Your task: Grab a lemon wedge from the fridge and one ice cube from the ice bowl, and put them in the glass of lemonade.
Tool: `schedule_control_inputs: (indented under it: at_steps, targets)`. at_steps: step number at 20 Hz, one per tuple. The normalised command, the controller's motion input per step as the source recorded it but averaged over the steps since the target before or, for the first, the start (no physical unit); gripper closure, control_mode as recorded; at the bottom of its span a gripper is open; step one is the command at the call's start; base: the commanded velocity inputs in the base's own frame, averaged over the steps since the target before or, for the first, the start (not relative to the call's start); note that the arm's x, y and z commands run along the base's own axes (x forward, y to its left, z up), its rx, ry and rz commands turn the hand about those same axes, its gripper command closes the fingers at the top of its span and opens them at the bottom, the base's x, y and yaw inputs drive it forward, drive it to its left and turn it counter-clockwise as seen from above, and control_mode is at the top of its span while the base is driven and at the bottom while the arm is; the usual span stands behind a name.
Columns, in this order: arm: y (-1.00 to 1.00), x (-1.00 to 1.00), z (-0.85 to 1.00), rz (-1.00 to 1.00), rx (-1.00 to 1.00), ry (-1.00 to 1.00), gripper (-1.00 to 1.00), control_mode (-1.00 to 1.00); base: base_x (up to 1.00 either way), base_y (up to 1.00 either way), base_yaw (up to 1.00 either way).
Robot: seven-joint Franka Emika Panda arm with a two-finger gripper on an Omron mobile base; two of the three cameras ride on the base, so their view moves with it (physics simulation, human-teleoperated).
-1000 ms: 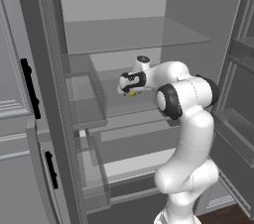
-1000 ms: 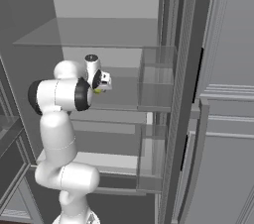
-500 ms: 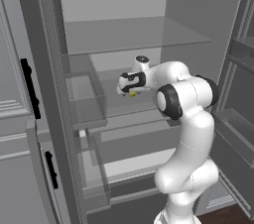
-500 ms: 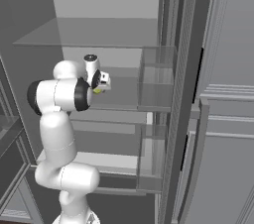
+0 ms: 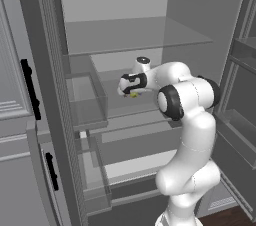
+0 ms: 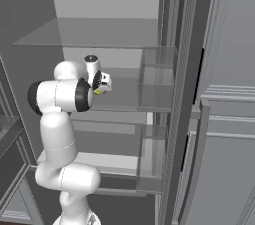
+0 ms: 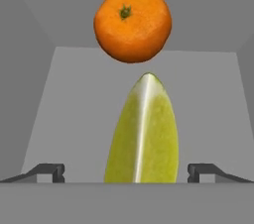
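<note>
two finger tips stand wide apart, holding nothing, gripper centred on the lemon wedge. wedge lies between them, clear of both, pointed end away, pale rind ridge up. just past its tip, an orange on the same glass shelf inside the fridge. judged light, soft-fleshed, wet and slippery; squeeze gently. best hold looks like the broad near middle, across the flanks, not the tapering tip.
</note>
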Motion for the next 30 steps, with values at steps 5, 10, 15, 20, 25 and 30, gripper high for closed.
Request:
schedule_control_inputs:
  at_steps: [5,10,15,20,25,30]
  targets:
    - [0.0,0.0,-0.09,-0.09,0.0,0.0,-1.0,-1.0,0.0,0.0,0.0]
    - [0.0,0.0,-0.04,-0.06,0.0,0.0,1.0,-1.0,0.0,0.0,0.0]
    - [0.0,0.0,0.0,-0.01,0.0,0.0,1.0,-1.0,0.0,0.0,0.0]
    - [-0.06,-0.22,0.0,0.0,0.01,0.0,1.0,-1.0,0.0,0.0,0.0]
    - [-0.12,-0.7,0.0,0.0,0.05,-0.02,1.0,-1.0,0.0,0.0,0.0]
    - [-0.09,-0.76,0.11,0.0,0.06,-0.06,1.0,-1.0,0.0,0.0,0.0]
